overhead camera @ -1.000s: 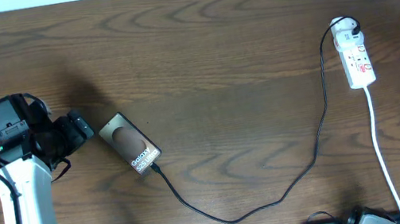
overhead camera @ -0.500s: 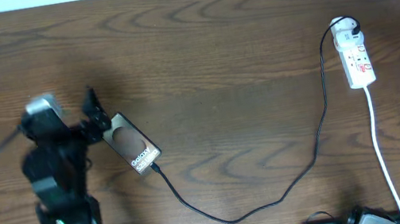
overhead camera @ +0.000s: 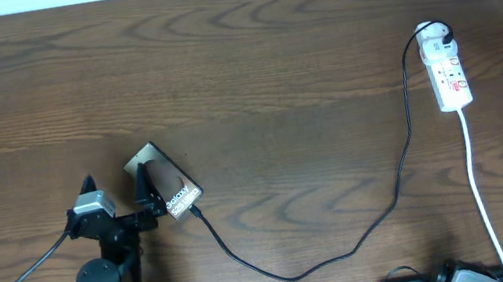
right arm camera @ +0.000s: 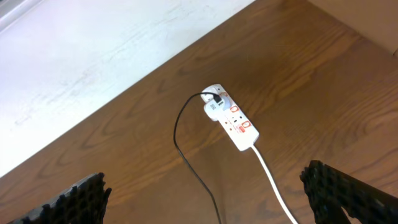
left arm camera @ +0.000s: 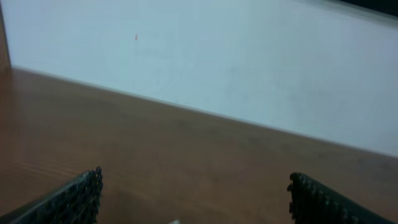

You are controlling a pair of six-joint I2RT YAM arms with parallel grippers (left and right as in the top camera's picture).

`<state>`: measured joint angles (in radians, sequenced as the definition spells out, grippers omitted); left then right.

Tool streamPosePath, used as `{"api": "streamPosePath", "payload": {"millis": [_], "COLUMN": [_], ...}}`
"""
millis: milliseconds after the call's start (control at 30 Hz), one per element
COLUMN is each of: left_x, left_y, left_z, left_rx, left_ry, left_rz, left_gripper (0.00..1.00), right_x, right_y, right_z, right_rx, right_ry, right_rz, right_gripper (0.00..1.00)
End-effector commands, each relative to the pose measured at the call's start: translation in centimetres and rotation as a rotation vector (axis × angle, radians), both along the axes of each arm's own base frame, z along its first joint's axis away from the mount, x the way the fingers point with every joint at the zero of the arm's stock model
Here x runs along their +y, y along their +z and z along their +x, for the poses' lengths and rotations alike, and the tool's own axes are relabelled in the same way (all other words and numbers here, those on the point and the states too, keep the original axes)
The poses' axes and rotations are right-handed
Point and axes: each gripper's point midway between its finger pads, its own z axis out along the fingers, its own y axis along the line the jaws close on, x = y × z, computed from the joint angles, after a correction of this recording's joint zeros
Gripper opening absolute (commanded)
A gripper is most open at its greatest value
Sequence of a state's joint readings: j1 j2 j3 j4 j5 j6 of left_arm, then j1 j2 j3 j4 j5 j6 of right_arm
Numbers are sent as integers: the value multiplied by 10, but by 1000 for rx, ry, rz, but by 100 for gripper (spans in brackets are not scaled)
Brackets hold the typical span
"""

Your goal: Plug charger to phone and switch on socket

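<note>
1. The phone (overhead camera: 167, 183) lies slantwise on the tabletop (overhead camera: 272, 77), front left.
2. The charger (overhead camera: 293, 274) tip sits at the phone's near end, and the cable loops right to the far end of the socket (overhead camera: 448, 74).
3. The left tool (overhead camera: 117, 186) is spread wide, held well above the table.
4. The right tool (right arm camera: 202, 180) is also spread wide, hanging apart from the socket.
</note>
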<state>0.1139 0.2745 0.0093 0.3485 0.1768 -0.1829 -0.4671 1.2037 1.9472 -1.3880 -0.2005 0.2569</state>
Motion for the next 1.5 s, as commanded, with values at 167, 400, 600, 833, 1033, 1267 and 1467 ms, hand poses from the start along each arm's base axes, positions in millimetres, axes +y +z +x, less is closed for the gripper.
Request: {"api": "streamPosePath", "payload": {"millis": [167, 400, 600, 833, 1033, 1267, 1467], "left_x": [-2, -2, -2, -2, -2, -2, -2], "left_y": [-28, -37, -38, -38, -38, -38, -38], "left_z": [-17, -19, -19, -19, -19, -19, -19], "left_rx": [99, 135, 138, 140, 140, 140, 140], "left_ry": [2, 2, 2, 2, 2, 2, 2], "left_rz": [-4, -8, -9, -9, -9, -9, -9], "left_gripper": [94, 94, 94, 94, 94, 94, 94], "right_x": [1, 1, 1, 1, 1, 1, 1], "right_y": [1, 1, 1, 1, 1, 1, 1], "right_z": [0, 0, 0, 0, 0, 0, 0], "right_rx": [-3, -3, -3, -2, -3, -3, -3], "right_ry": [-7, -6, -6, -7, -6, -6, -7], "right_rz": [4, 4, 4, 4, 4, 4, 4], "right_gripper": [99, 99, 99, 99, 99, 99, 99]}}
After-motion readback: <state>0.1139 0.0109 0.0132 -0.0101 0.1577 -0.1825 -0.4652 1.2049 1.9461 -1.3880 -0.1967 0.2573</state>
